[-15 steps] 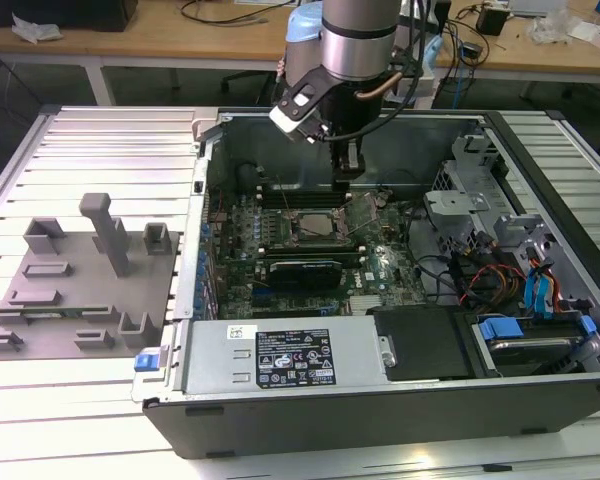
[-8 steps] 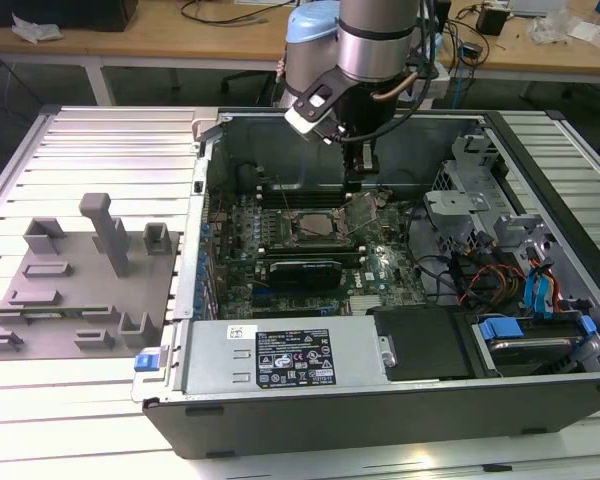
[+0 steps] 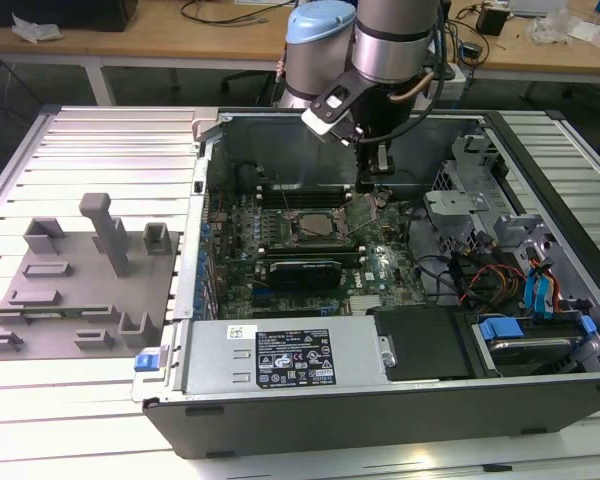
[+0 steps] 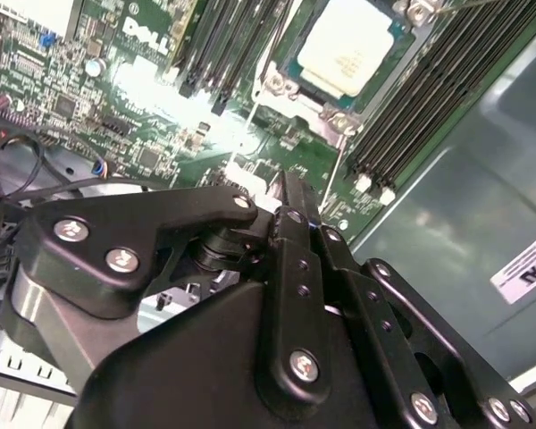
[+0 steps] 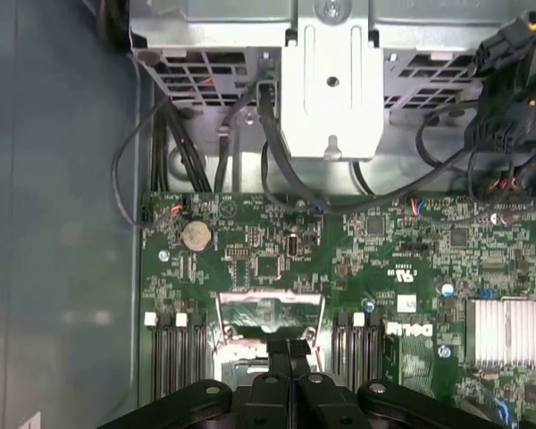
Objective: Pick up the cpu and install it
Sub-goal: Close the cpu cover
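Hanging low over the green circuit board (image 3: pixel 380 268) inside the open computer case (image 3: pixel 400 412), the hand (image 3: pixel 368 187) is seen with its two fingers (image 5: pixel 279 357) pressed together, and nothing is seen gripped between them. A thin metal lever (image 4: pixel 339 183) is found just beside the fingertips in the second wrist view; whether it is touched cannot be told. The cpu (image 4: pixel 348 45) is seated flat in its socket (image 3: pixel 318 228) on the board, its pale lid facing up. From the hand it lies close by, off to the exterior view's left and a little nearer that camera. Being square, it has no long axis to be lined up with. It is judged to be placed, not carried
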Robot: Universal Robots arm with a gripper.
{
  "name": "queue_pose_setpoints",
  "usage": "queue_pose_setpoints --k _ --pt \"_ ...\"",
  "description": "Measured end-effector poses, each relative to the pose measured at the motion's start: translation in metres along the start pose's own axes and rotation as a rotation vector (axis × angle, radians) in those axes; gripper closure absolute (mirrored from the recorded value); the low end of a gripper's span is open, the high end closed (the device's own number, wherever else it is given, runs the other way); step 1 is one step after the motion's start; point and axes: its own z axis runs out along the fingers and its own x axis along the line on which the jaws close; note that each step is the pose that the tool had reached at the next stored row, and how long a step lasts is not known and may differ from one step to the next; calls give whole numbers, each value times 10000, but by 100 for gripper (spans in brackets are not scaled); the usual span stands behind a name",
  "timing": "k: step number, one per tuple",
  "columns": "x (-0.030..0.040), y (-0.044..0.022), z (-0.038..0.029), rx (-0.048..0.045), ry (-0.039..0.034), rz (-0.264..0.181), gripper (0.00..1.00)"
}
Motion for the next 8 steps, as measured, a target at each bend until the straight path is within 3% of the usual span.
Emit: queue_pose_setpoints --k 8 --pt "-13 147 6 1 0 -2 89"
